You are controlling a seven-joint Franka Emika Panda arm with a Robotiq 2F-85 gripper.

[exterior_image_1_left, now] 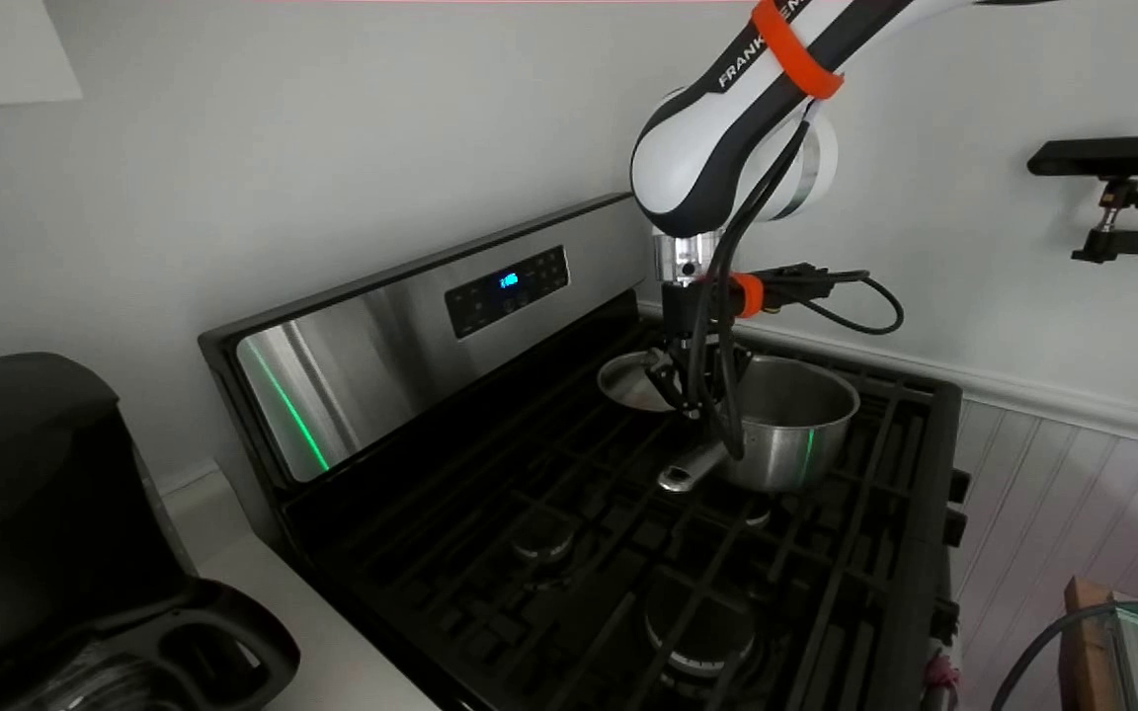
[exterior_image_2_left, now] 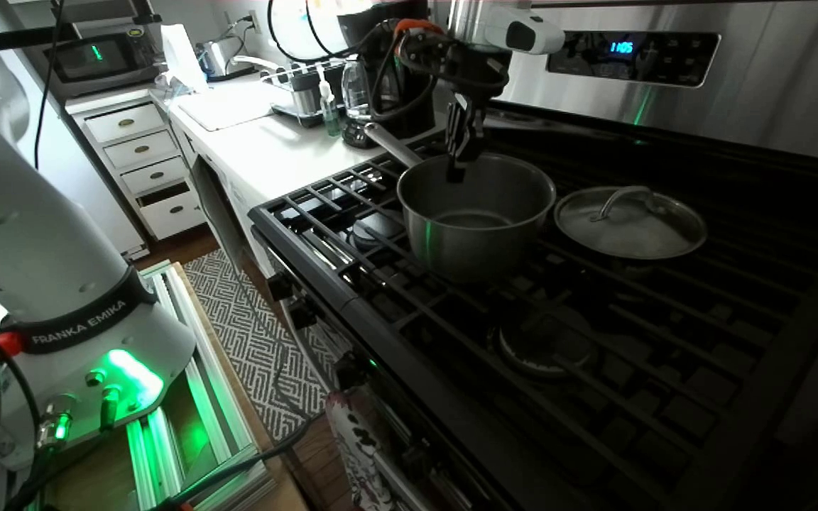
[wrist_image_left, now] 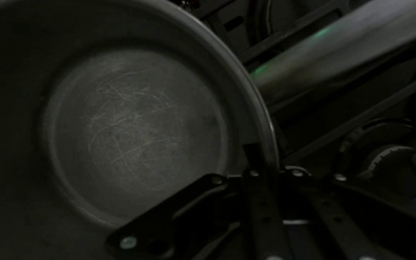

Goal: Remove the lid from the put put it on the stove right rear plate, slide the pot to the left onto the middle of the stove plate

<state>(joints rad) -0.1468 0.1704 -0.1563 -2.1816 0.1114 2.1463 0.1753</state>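
Note:
The pot (exterior_image_2_left: pixel 476 245), a shiny steel saucepan, stands upright without a cover on the grates of the black stove (exterior_image_1_left: pixel 386 370). It also shows in an exterior view (exterior_image_1_left: pixel 791 456). Its handle (exterior_image_2_left: pixel 396 147) points toward the counter. The round silvery lid (exterior_image_2_left: pixel 622 231), with an arched handle on top, lies on the rear grate close beside the pot; it also shows in an exterior view (exterior_image_1_left: pixel 631 385). My gripper (wrist_image_left: pixel 260 159) is at the pot's rim near the handle, one finger inside the wall. Its jaws look closed on the rim; the outer fingertip is hidden.
A black coffee maker (exterior_image_1_left: pixel 26 494) stands on the counter left of the stove. The steel back panel with blue display (exterior_image_1_left: pixel 508 281) rises behind the grates. Burners (exterior_image_2_left: pixel 547 348) show beneath the grates. A patterned towel (exterior_image_2_left: pixel 359 454) hangs at the stove front. Cables hang beside my gripper.

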